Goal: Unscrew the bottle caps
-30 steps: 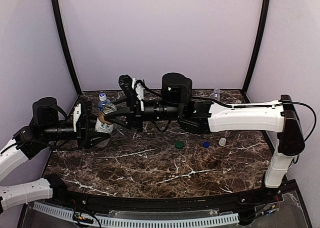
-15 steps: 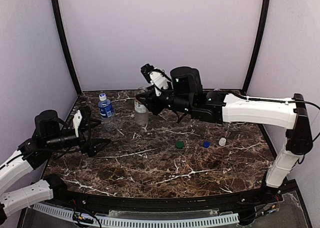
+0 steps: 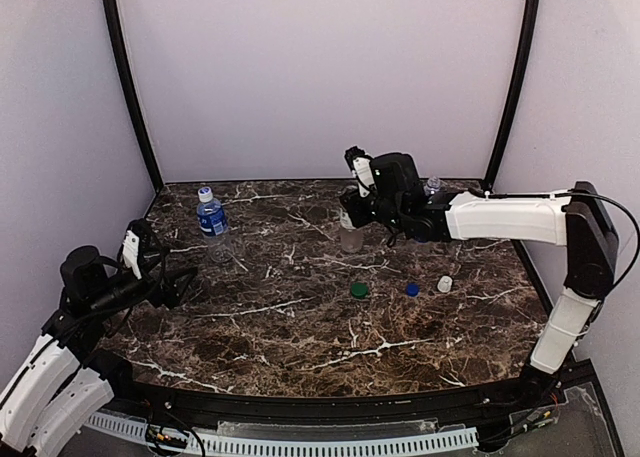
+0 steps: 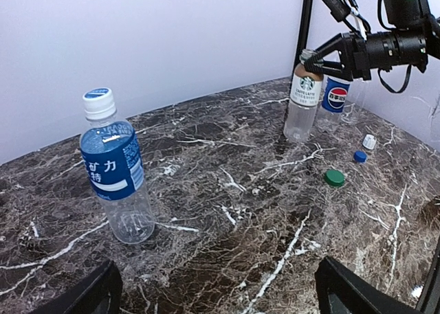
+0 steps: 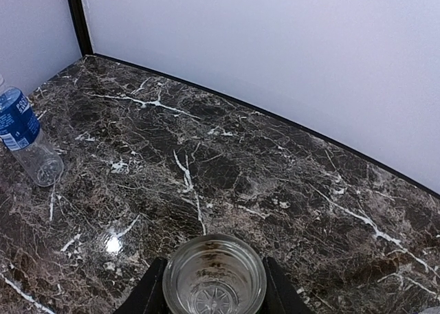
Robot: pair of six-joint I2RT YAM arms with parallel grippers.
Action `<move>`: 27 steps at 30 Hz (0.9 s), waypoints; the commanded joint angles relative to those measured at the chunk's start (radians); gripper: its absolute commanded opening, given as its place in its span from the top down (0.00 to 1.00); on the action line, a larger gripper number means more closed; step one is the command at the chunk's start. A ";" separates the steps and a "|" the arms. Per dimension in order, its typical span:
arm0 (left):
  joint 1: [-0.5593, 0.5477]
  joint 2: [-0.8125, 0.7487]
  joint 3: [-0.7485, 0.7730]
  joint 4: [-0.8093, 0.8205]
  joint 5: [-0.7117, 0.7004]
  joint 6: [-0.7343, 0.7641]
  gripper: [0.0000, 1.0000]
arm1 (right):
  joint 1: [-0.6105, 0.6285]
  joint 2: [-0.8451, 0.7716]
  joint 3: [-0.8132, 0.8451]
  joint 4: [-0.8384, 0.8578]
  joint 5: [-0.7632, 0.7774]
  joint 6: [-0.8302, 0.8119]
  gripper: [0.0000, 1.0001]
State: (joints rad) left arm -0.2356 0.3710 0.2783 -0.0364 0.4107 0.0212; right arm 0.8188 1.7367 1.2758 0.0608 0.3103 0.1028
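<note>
Left wrist view gave the clearest read. The blue-labelled bottle (image 4: 112,166) carried white Chinese characters on its blue band, 力 and 特 among them. Further back, the short bottle (image 4: 301,101) showed the round green Starbucks emblem, with "CAFFE LATTE" just legible below it. Right beside it, the Pepsi bottle (image 4: 336,97) wore the red-white-blue globe, but its small white characters were too tiny to read.

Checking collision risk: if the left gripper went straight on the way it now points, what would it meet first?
Probably nothing soon: the open left gripper aims over the marble table, between the blue-labelled bottle and the green cap. Depth beyond is unclear.
</note>
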 commanded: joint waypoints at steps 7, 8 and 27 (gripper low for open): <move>0.068 -0.014 -0.037 0.068 0.042 -0.017 0.01 | -0.027 0.029 -0.178 0.242 -0.022 0.046 1.00; 0.070 -0.017 -0.038 0.069 0.044 -0.016 0.01 | -0.029 0.032 -0.180 0.245 -0.022 0.044 1.00; 0.085 -0.024 -0.044 0.079 0.070 -0.017 0.01 | -0.027 0.025 -0.132 0.158 -0.029 0.016 0.19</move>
State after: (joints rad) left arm -0.1593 0.3515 0.2527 0.0288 0.4599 0.0139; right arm 0.7963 1.7710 1.1072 0.2356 0.2848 0.1432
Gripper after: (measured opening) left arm 0.987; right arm 0.740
